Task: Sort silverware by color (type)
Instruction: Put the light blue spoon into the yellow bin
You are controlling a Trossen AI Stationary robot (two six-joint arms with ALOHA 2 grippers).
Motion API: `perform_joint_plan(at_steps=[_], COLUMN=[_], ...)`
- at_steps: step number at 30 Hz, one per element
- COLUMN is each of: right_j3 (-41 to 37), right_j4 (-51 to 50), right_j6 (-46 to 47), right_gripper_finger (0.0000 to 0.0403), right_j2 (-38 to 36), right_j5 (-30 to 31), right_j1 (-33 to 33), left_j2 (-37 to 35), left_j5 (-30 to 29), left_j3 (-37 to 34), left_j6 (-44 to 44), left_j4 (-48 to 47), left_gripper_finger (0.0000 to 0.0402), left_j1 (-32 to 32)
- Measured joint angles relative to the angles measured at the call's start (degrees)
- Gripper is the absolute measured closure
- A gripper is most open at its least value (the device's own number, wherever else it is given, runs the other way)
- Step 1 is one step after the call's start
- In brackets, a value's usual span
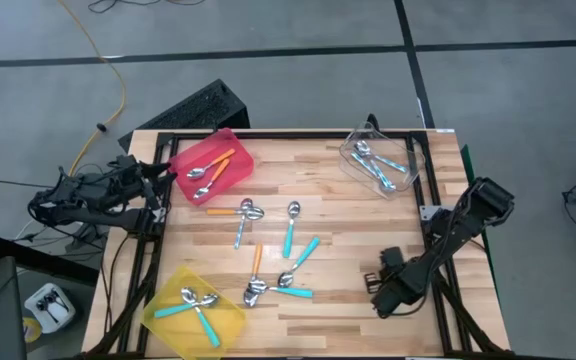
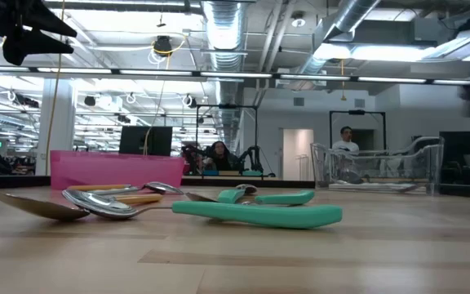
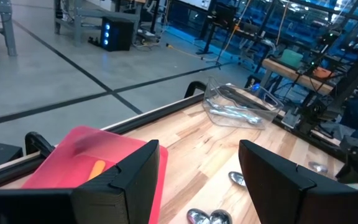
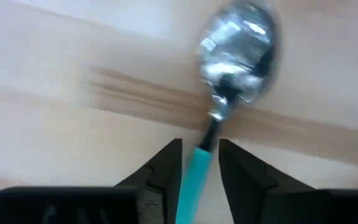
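Pale wood tabletop (image 1: 348,215), smooth with visible grain. Spoons (image 1: 290,232) gleam, polished metal bowls on matt plastic handles. Red bin (image 1: 230,146) looks dull plastic; clear bin (image 1: 408,172) is glossy, see-through plastic.

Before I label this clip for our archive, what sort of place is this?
Probably a robotics lab or workshop: exposed silver ceiling ducts, a bare grey concrete floor, and more dark robot arms on benches behind the wooden slatted table.
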Motion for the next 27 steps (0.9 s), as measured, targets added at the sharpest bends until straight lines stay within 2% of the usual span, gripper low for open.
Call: perform_joint_plan(at_steps=[5,13,16,18,21,23,27], right_j3=[1.92,3.0,5.06,6.88,9.62,11.57,15.12], right_j4=[4.43,10.78,13.26,15.96,17.09,15.74,7.67], right_j6=[-8.98,-23.82,-33.78,-42.61,-53.27,-56.04,-56.37], right_gripper_finger=[0.0286,0.0292,0.0291,0.0291,0.0291,0.0291,0.0291], right_j2=[-0.04,-0.07,-0.09,-0.09,-0.2,-0.18,-0.21], right_j5=[9.72,10.59,11.29,10.26,2.66,-2.19,-3.41], right_j1=[-2.42,-9.13,-11.69,-13.53,-15.64,-16.36,-15.79], left_j2=[0.0,0.0,0.0,0.0,0.0,0.0,0.0], left_j5=[-0.27,-0.37,-0.39,-0.38,-0.38,-0.37,-0.39], left_j3=[0.0,0.0,0.0,0.0,0.0,0.0,0.0], left_j6=[0.0,0.0,0.0,0.0,0.0,0.0,0.0], left_j4=[0.0,0.03,0.04,-0.02,-0.02,0.01,0.0], left_gripper_finger=[0.0196,0.0196,0.0196,0.0196,0.0196,0.0196,0.0196], left_j1=[-0.02,-0.01,-0.02,0.0,-0.01,-0.02,-0.01])
